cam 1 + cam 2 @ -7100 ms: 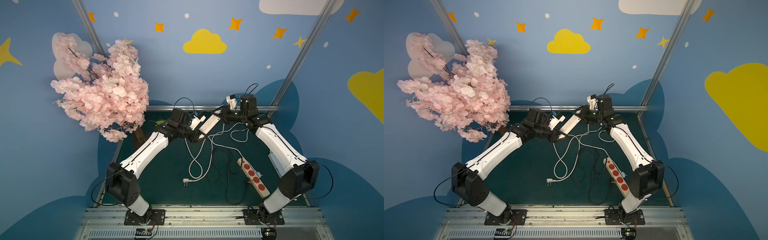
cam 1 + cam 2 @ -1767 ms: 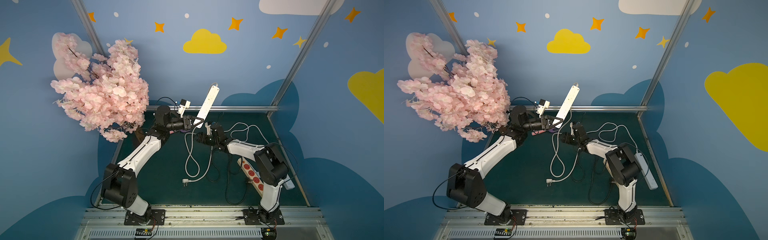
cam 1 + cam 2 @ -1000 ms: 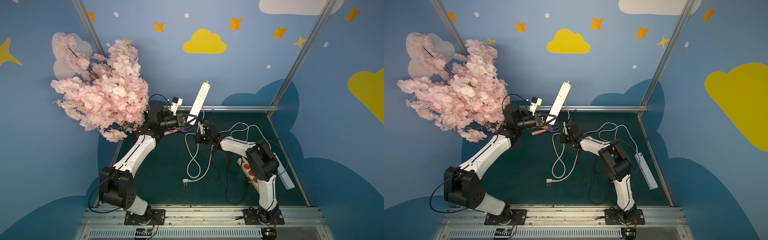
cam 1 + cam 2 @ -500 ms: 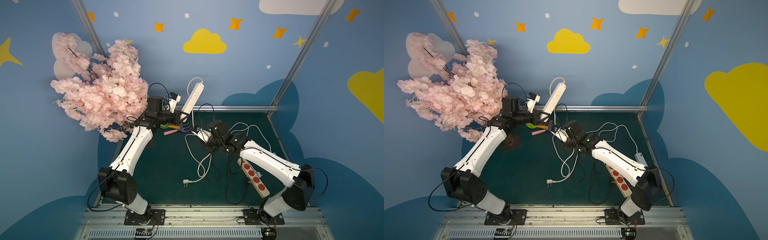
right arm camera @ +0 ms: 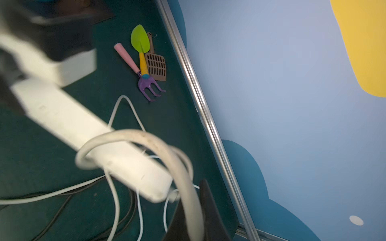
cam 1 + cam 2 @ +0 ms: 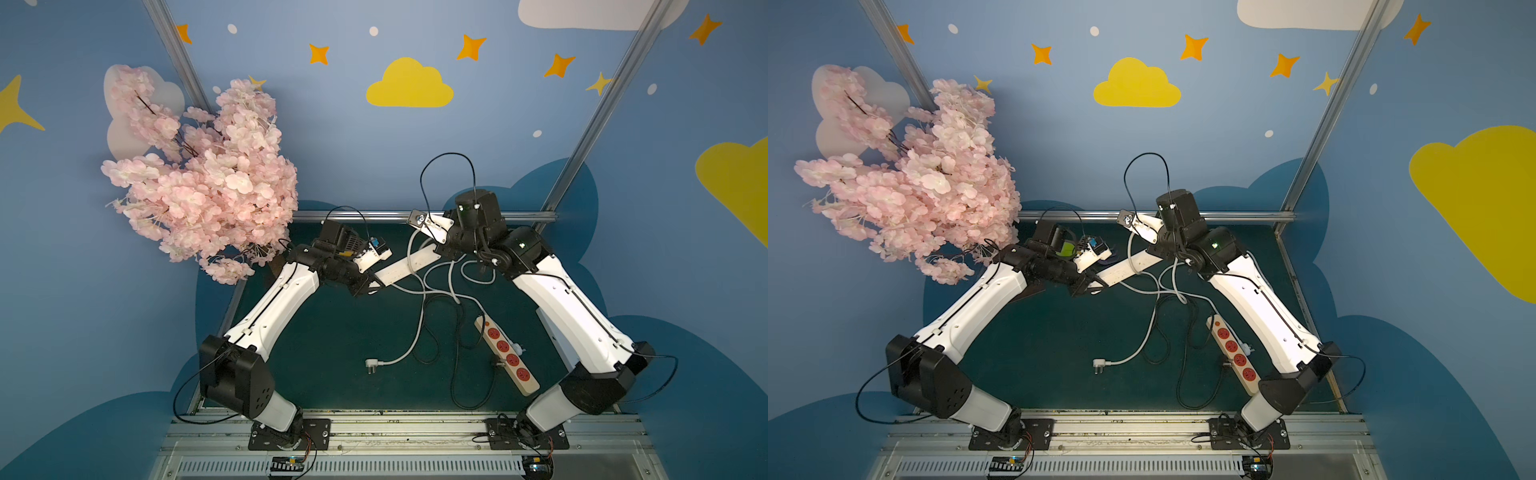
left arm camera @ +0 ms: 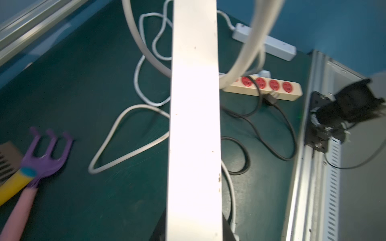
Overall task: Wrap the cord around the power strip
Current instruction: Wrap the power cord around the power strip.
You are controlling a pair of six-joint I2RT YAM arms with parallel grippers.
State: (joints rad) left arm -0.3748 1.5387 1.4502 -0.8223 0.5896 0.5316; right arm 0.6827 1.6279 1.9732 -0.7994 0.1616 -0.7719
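Note:
A long white power strip (image 6: 405,266) (image 6: 1127,268) hangs nearly level above the green mat, between the two arms. My left gripper (image 6: 369,286) (image 6: 1091,286) (image 7: 194,231) is shut on its near end, and in the left wrist view the strip (image 7: 194,125) runs straight away from the jaws. The strip's white cord (image 6: 411,251) (image 5: 146,138) makes one loop over the strip (image 5: 83,129) near its far end. My right gripper (image 6: 443,250) (image 5: 191,221) is shut on this cord beside that end. The rest of the cord trails down to its plug (image 6: 371,364) (image 6: 1099,366) on the mat.
A beige strip with red sockets (image 6: 508,357) (image 7: 271,87) and a black cord (image 6: 469,399) lie on the mat at the right. Another white strip (image 7: 269,43) lies by the right edge. A purple toy rake (image 5: 149,85), a green shovel (image 5: 140,41) and a brown scoop (image 5: 156,66) lie at the back. A pink blossom tree (image 6: 199,183) stands at the back left.
The left arm has swung the strip down from nearly upright at the back wall to nearly level. The right gripper has risen to the strip's far end, carrying the cord over it.

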